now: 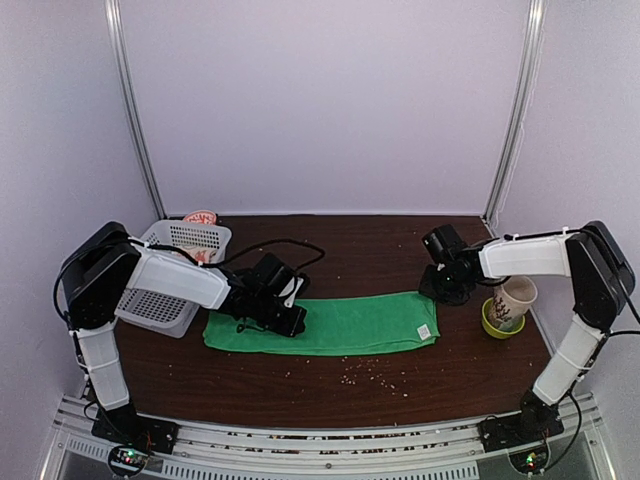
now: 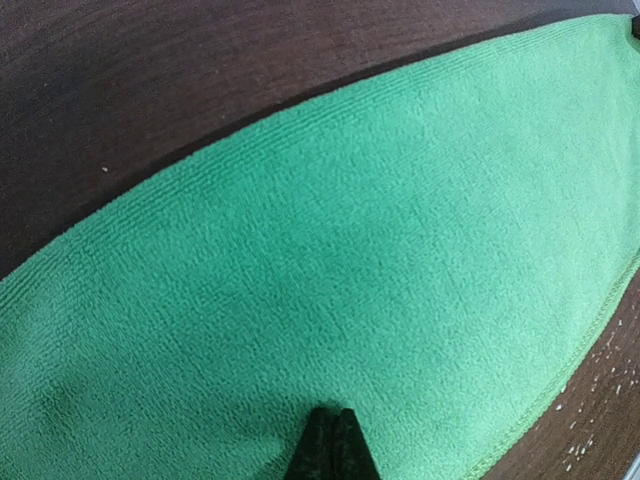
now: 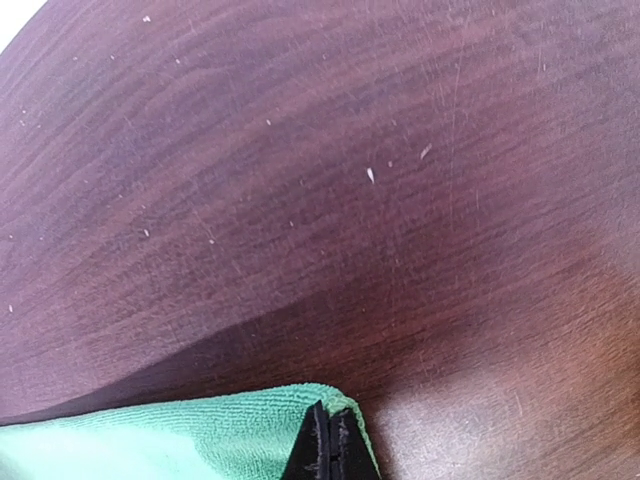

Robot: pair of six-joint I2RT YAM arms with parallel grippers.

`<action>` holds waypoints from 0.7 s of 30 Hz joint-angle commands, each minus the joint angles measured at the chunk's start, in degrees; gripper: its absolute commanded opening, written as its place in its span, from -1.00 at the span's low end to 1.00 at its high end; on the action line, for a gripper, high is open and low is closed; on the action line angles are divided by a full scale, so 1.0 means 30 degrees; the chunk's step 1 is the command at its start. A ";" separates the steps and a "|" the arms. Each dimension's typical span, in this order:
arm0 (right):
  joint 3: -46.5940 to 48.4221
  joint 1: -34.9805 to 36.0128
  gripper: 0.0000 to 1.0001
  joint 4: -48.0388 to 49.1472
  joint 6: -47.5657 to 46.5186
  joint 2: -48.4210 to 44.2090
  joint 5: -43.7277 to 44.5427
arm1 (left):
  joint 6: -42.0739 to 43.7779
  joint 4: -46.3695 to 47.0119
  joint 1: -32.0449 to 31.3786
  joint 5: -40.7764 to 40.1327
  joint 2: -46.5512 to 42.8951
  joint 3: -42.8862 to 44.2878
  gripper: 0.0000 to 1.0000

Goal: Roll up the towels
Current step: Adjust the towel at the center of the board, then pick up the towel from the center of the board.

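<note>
The green towel (image 1: 350, 325) lies flat as a long folded strip across the middle of the dark table (image 1: 330, 400). My left gripper (image 1: 291, 322) rests on its left part; in the left wrist view the gripper (image 2: 335, 414) is shut, its tips touching the green towel (image 2: 380, 250). My right gripper (image 1: 441, 291) is at the strip's far right corner. In the right wrist view that gripper (image 3: 329, 412) is shut on the corner of the green towel (image 3: 200, 430), whose hem curls round the tips. A pinkish dish (image 1: 201, 216) shows at the basket's far rim.
A white mesh basket (image 1: 150, 305) stands at the left behind my left arm. A patterned beige cup (image 1: 515, 296) sits in a yellow-green bowl (image 1: 495, 326) at the right. Pale crumbs (image 1: 372, 372) lie in front of the towel. A black cable (image 1: 290, 243) loops behind it.
</note>
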 commanded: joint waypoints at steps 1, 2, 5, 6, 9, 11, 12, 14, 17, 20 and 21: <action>0.0856 -0.0325 -1.00 -0.1074 -0.0839 0.0406 0.0881 | -0.0178 -0.2846 0.0056 -0.0261 0.1470 -0.1354 -1.00; 0.0940 -0.0362 -1.00 -0.1217 -0.0930 0.0505 0.0999 | -0.0177 -0.2846 0.0054 -0.0250 0.1470 -0.1380 -1.00; 0.1137 -0.0494 -1.00 -0.1540 -0.1245 0.0723 0.1275 | -0.0177 -0.2817 0.0035 -0.0248 0.1478 -0.1412 -1.00; 0.1198 -0.0544 -1.00 -0.1656 -0.1387 0.0938 0.1283 | -0.0140 -0.2791 0.0054 -0.0211 0.1523 -0.1413 -1.00; 0.1469 -0.0629 -0.93 -0.2115 -0.1755 0.1409 0.1251 | -0.0093 -0.2745 0.0043 -0.0109 0.1550 -0.1435 -1.00; 0.1563 -0.0654 -0.80 -0.2305 -0.1971 0.1598 0.1240 | -0.0105 -0.2705 0.0042 -0.0020 0.1558 -0.1344 -1.00; 0.1566 -0.0696 -0.73 -0.2367 -0.2078 0.1606 0.1190 | -0.0098 -0.2686 0.0056 0.0048 0.1551 -0.1291 -1.00; 0.1602 -0.0691 -0.58 -0.2460 -0.2221 0.1409 0.1101 | -0.0090 -0.2721 0.0057 0.0160 0.1517 -0.1146 -1.00; 0.1833 -0.0668 -0.31 -0.2961 -0.2436 0.0635 0.1020 | -0.0099 -0.2714 0.0051 0.0319 0.1380 -0.0865 -1.00; 0.1766 -0.0599 -0.23 -0.3134 -0.2659 -0.0674 0.0557 | -0.0094 -0.2869 0.0041 0.0441 0.1234 -0.0450 -1.00; 0.1628 -0.0532 -0.23 -0.3101 -0.2769 -0.1102 0.0120 | -0.0104 -0.2874 0.0055 0.0552 0.1126 -0.0311 -1.00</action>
